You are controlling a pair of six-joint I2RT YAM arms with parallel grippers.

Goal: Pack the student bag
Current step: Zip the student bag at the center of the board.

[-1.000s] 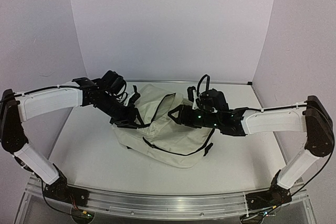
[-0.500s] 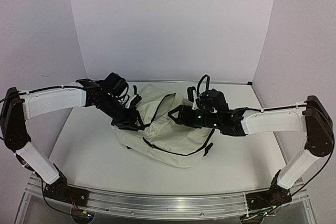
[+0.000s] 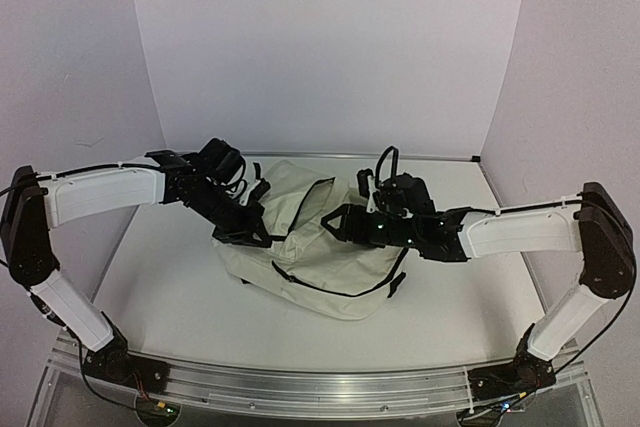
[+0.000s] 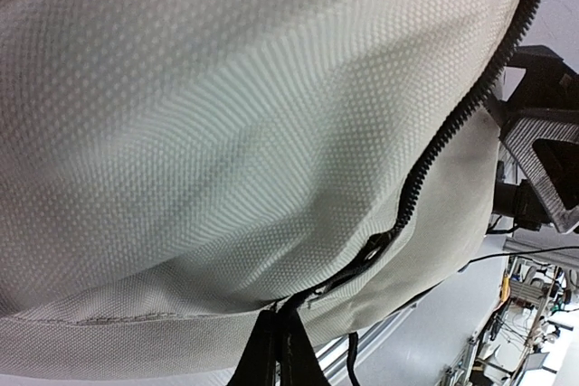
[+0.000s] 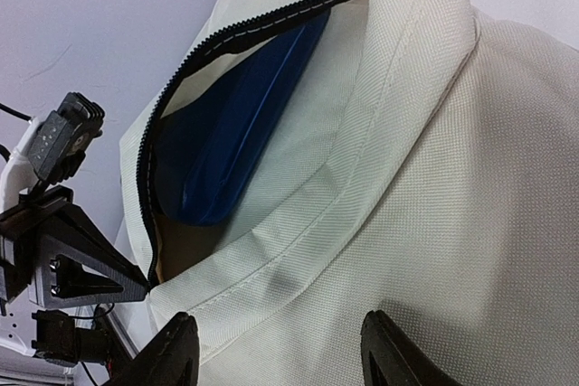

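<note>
My left gripper [image 4: 276, 354], pressed together at the student bag [image 3: 320, 272] zipper [image 4: 432, 149] end, sees its open track run toward one o'clock; my right gripper [image 5: 285, 350] straddles the bag, grip unclear.

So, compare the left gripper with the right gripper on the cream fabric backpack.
The left gripper is shut at the end of the black zip; the right gripper has its fingers wide apart with fabric between them, grip unclear. The left gripper sits at the cream fabric backpack's left edge, the right gripper by its open mouth. Both are black and close against the backpack.
</note>
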